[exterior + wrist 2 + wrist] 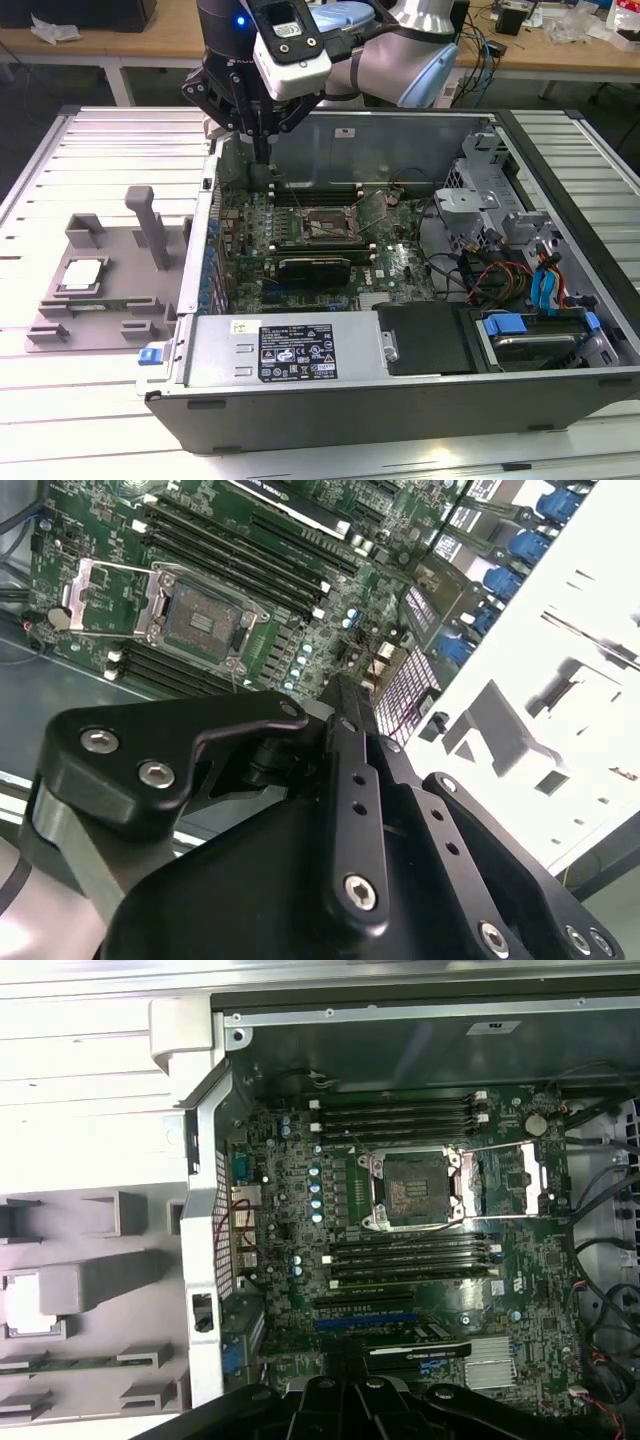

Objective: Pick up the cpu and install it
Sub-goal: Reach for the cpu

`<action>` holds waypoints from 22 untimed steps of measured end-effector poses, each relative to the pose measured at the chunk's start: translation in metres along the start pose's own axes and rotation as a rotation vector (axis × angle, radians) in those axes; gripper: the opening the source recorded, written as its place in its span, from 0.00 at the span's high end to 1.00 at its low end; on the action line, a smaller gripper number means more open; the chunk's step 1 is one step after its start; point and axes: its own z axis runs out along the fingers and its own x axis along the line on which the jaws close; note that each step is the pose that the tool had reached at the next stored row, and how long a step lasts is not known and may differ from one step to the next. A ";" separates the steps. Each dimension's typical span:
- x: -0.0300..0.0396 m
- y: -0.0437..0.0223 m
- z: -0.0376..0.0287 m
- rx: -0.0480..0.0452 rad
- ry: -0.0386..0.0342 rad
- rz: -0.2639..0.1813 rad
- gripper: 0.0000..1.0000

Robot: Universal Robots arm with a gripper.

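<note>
Exterior view, left to right.

- Pale slatted desk [100, 140]. On its left side lies a grey plastic tray [110, 300] with upright posts [152, 230].
- The cpu [82, 272] lies flat in a recess in the tray's left half, silver top up. Nothing touches it, and it is well apart from the claw.
- Just to the right of the tray is an open computer case [400, 400], lying on its side with the motherboard [400, 265] exposed.
- The claw [262, 158] hangs over the case's far-left corner, near the back wall, pointing down. Its fingers are clenched together with nothing between them. In the second wrist view the claw [345, 695] shows the same: black fingers [350, 780] pressed into one narrow tip, empty.
- The socket [328, 225] sits mid-board, to the right of the claw. It is open, with its metal cover plate [372, 208] tilted up on the right edge. Both wrist views show the socket bare inside [205, 620] [410, 1190], with memory slots on either side of it.
- Along the near wall is a power supply [290, 345] with a label.
- At the far right are a metal drive cage [480, 170] and blue cables [545, 285].
- The grey-and-blue arm [400, 60] comes in from the back.
</note>
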 end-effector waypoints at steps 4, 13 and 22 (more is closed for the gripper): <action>0.0049 -0.0003 -0.0001 0.0000 -0.0001 0.000 0.89; 0.0186 -0.0014 -0.0005 0.0000 0.0000 0.000 0.89; 0.0303 -0.0023 -0.0008 0.0000 0.0000 0.000 0.89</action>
